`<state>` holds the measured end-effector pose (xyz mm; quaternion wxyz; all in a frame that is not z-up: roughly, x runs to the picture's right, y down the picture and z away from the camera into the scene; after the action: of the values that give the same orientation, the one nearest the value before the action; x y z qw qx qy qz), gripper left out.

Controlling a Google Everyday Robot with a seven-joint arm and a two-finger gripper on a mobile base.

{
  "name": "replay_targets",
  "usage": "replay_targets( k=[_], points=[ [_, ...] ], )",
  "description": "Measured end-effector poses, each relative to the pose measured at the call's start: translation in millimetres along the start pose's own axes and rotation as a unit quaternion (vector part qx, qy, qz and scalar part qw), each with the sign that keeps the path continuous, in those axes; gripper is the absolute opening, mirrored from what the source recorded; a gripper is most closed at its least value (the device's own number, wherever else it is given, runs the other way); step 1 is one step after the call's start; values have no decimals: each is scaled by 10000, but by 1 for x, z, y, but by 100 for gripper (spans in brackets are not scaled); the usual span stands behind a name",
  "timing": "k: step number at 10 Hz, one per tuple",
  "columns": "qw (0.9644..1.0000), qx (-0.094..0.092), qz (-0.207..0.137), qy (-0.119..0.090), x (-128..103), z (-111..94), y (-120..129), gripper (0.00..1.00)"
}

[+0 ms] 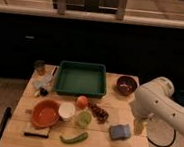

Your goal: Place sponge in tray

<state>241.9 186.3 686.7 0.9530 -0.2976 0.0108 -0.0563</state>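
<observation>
The blue-grey sponge (120, 131) lies on the wooden table near its front right corner. The dark green tray (59, 79) stands at the back middle of the table and nothing shows inside it. My white arm (157, 101) reaches in from the right. The gripper (139, 125) hangs at its lower end, just right of the sponge and slightly above it, over the table's right edge. It is apart from the tray.
An orange bowl (45, 113), a white cup (66, 111), a green cup (84, 119), an orange fruit (82, 101) and a dark bunch (99, 112) lie in front of the tray. A green pepper (75, 137) and a dark pad (37, 130) are at the front. A dark red bowl (126, 85) is back right.
</observation>
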Motion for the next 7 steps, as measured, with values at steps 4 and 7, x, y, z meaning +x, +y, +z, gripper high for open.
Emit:
replay_targets(
  k=[4, 7],
  points=[
    [10000, -11, -34, -32, -3, 14, 5, 80],
    [10000, -24, 22, -89, -4, 27, 8, 80]
  ],
)
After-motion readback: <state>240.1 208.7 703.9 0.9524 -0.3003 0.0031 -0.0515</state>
